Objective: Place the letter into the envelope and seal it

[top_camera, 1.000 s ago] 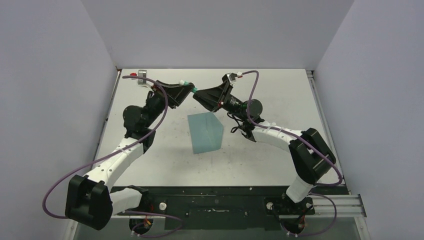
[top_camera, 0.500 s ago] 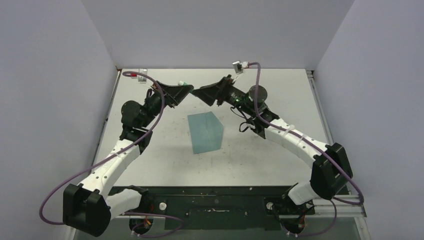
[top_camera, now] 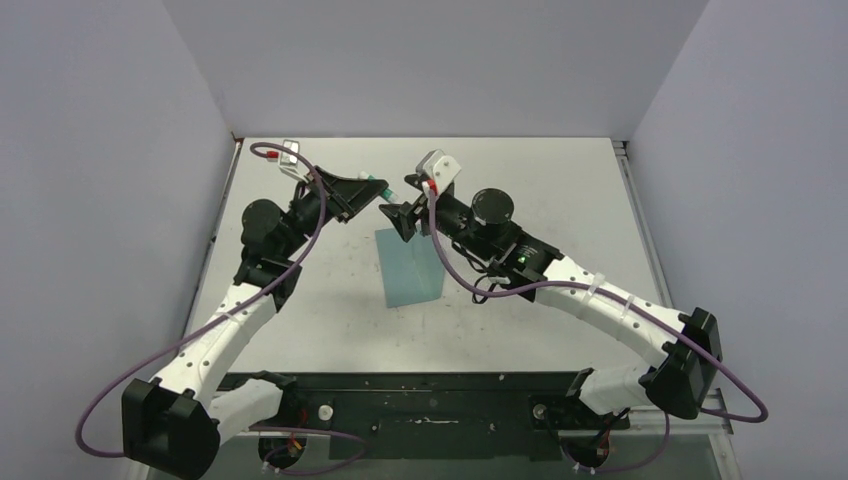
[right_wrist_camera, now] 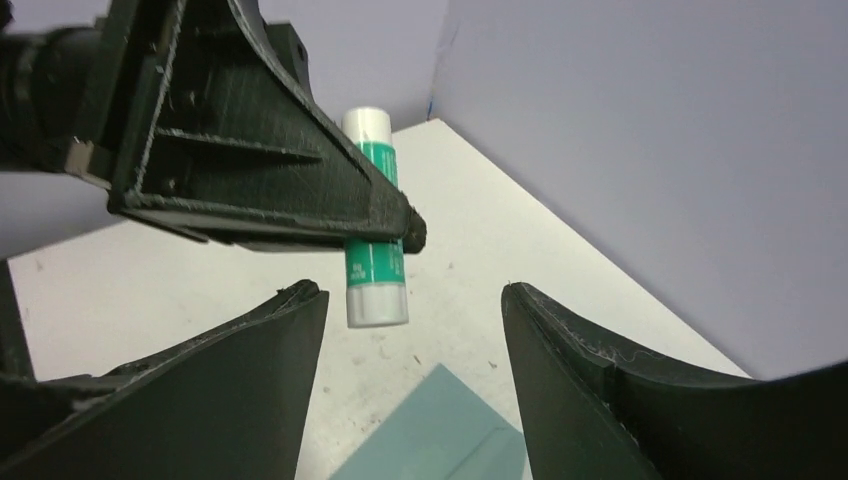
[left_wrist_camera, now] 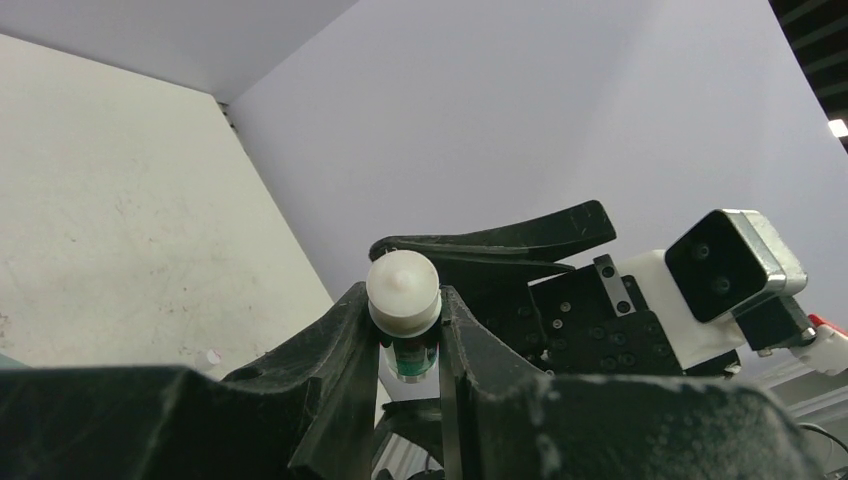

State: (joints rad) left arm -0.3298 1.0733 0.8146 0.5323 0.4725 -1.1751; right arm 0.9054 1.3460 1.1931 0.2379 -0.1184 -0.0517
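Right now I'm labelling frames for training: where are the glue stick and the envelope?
glue stick [right_wrist_camera: 374,268]: right wrist view, on the green label near its lower end.
envelope [top_camera: 410,270]: top view, middle of its flat teal face.

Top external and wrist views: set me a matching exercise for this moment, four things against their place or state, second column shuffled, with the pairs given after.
Column one:
1. glue stick
2. envelope
3. left gripper
4. right gripper

Column two:
A. open, holding nothing
B. lying flat on the table
C. white and green, raised in the air
D. shut on the glue stick

Pairs: 1-C, 2-B, 3-D, 4-A
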